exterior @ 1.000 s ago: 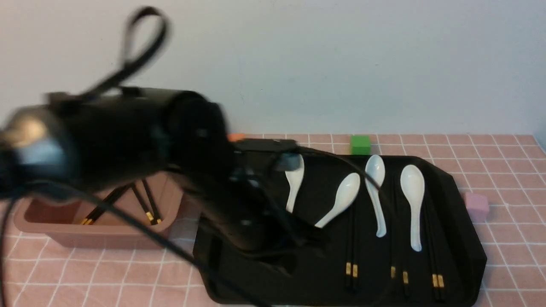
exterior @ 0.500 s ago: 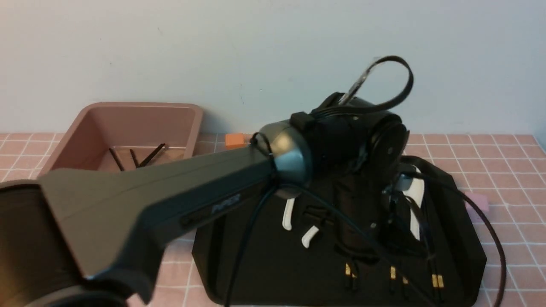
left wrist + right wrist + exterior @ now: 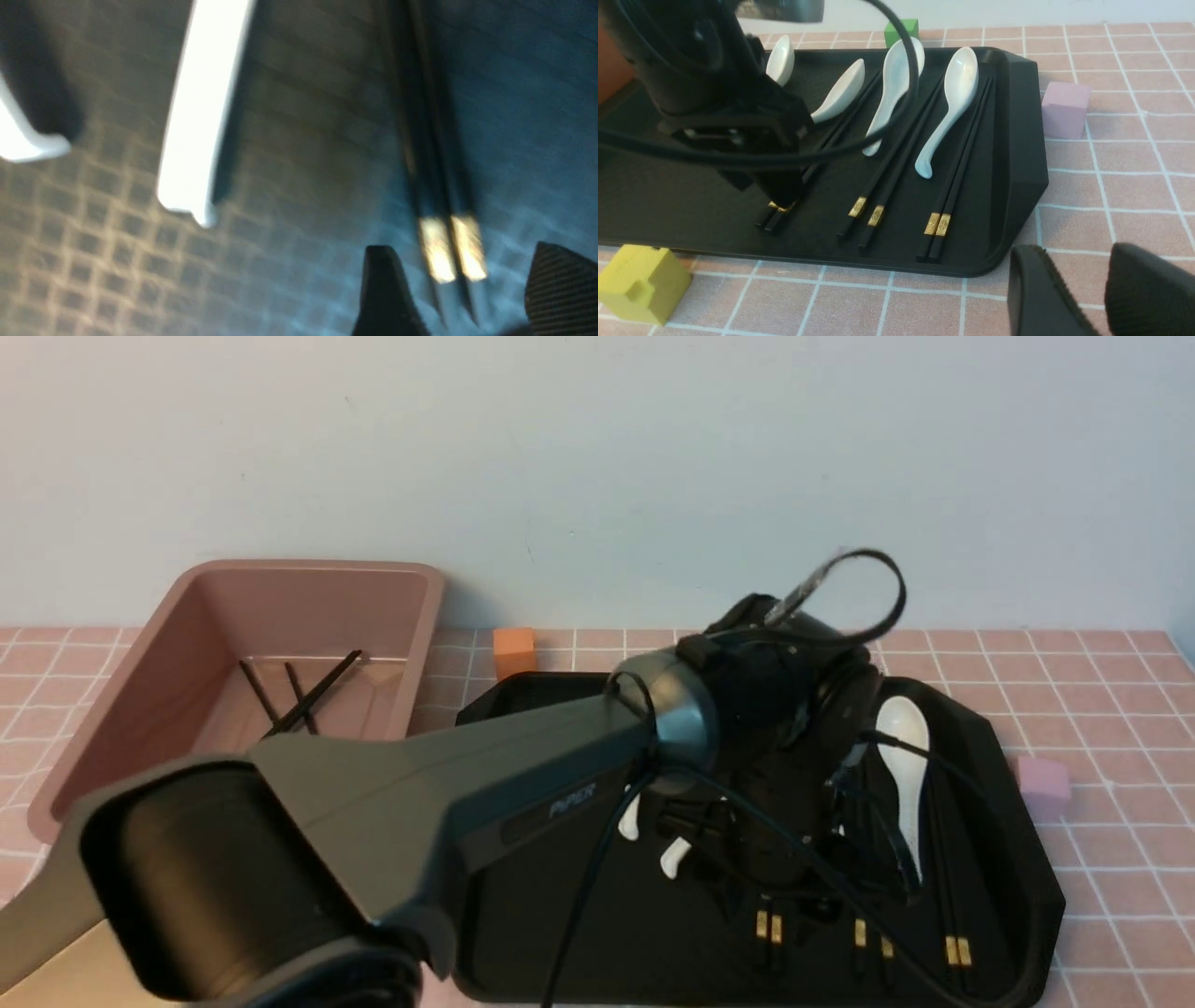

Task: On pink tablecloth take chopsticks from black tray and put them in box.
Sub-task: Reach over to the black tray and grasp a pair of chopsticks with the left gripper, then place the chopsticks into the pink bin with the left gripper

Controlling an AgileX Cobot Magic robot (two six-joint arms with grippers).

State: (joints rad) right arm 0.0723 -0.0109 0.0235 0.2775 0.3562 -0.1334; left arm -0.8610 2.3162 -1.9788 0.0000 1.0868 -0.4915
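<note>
The black tray (image 3: 1013, 859) lies on the pink tablecloth (image 3: 1120, 709). It holds three pairs of black chopsticks with gold bands (image 3: 938, 224) and several white spoons (image 3: 959, 77). My left gripper (image 3: 767, 896) is low over the tray, open, with its fingers on either side of the leftmost pair (image 3: 451, 247) near the gold bands. It is not closed on them. The box (image 3: 308, 566) stands at the far left with a few chopsticks (image 3: 299, 695) inside. My right gripper (image 3: 1073, 249) is open and empty over the cloth by the tray's near right corner.
An orange cube (image 3: 513, 642) sits behind the tray. A pink cube (image 3: 1043, 787) sits right of the tray and a green cube (image 3: 901, 30) behind it. A yellow block (image 3: 640, 284) lies near the tray's front edge. My left arm crosses the tray's left half.
My left arm has swung right from beside the box to the tray, then lowered onto the leftmost chopstick pair. The box is now only partly uncovered.
</note>
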